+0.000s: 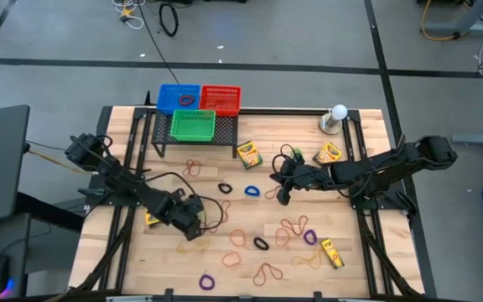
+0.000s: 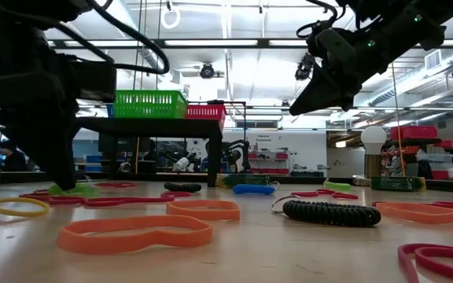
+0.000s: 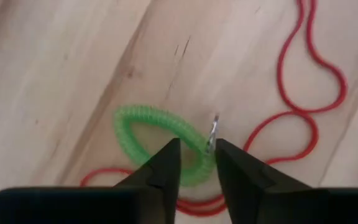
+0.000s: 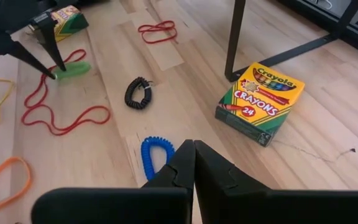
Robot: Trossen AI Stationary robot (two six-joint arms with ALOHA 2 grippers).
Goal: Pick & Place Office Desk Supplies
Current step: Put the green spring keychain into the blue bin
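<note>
Many rubber-band and coil loops lie flat on the wooden table (image 1: 250, 268), with yellow crayon boxes (image 1: 248, 154) (image 1: 329, 153) (image 1: 332, 252) among them. My left gripper (image 1: 189, 222) is down at the table's left-middle, closing on a green coil loop (image 3: 148, 134), which lies inside a red band (image 3: 309, 93). It also shows in the right wrist view (image 4: 53, 71). My right gripper (image 1: 282, 191) is shut and empty. It hangs above the table's middle, over a blue coil loop (image 4: 154, 152) and beside a crayon box (image 4: 260, 102). My left gripper is closing on the green coil loop's near arc (image 3: 197, 163) with its two fingers, next to a small metal ring (image 3: 213, 134). The fingers come from above, slanting down, and lie across the coil. The rest of the loop (image 2: 73, 189) lies flat on the table.
Blue (image 1: 179, 96), red (image 1: 220, 99) and green (image 1: 193, 126) baskets stand on a black rack at the far side. A white ball on a round base (image 1: 337, 117) stands far right. A black coil (image 4: 138, 92) lies between the grippers. Another crayon box (image 1: 151, 218) lies by my left arm.
</note>
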